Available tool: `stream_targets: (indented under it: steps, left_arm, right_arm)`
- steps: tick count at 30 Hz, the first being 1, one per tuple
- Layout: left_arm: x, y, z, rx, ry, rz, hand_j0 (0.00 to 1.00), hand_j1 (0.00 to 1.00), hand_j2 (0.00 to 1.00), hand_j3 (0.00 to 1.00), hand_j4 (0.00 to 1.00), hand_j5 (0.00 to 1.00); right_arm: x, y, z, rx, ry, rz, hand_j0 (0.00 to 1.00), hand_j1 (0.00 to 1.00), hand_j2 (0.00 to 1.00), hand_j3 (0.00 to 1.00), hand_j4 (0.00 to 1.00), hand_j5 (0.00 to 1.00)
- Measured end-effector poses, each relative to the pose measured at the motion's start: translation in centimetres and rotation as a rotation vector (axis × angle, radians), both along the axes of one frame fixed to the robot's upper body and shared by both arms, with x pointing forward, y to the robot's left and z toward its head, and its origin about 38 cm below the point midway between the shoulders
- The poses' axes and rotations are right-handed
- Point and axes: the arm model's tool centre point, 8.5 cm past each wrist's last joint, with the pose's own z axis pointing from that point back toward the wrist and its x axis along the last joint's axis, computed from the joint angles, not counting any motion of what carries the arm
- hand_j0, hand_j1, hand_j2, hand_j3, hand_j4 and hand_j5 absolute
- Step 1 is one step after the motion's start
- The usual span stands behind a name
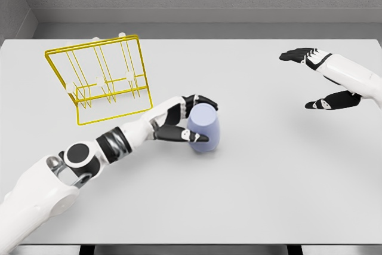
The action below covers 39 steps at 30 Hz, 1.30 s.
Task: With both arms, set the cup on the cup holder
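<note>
A lavender cup (203, 129) stands on the white table (256, 177) near the middle, leaning slightly. My left hand (188, 120) is wrapped around its left side, black fingers over the top rim and thumb against the lower wall. The yellow wire cup holder (101, 79) with white-tipped pegs stands at the back left, tilted, a short way up and left of the cup. My right hand (316, 79) hovers at the far right above the table, fingers spread wide with nothing between them, well apart from the cup.
A grey wall rises behind the table's far edge (191, 39). The front edge (191, 244) runs along the bottom of the view.
</note>
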Motion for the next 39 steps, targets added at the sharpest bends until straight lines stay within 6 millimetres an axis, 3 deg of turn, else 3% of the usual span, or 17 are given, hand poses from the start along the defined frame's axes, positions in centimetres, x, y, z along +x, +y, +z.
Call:
stream_targets:
  steps: [22,39]
  left_arm:
    - [-0.1,8.0,4.6,0.062,-0.172,0.085,0.65,0.65,0.65,0.65,0.65,0.65]
    - [0.7,10.5,8.0,0.048,-0.285,0.133,0.65,0.65,0.65,0.65,0.65,0.65]
  right_arm:
    - [0.0,0.1,0.1,0.000,-0.003,0.003,1.00,1.00,1.00,1.00,1.00,1.00]
    - [-0.1,0.3,0.3,0.004,-0.010,0.011,1.00,1.00,1.00,1.00,1.00,1.00]
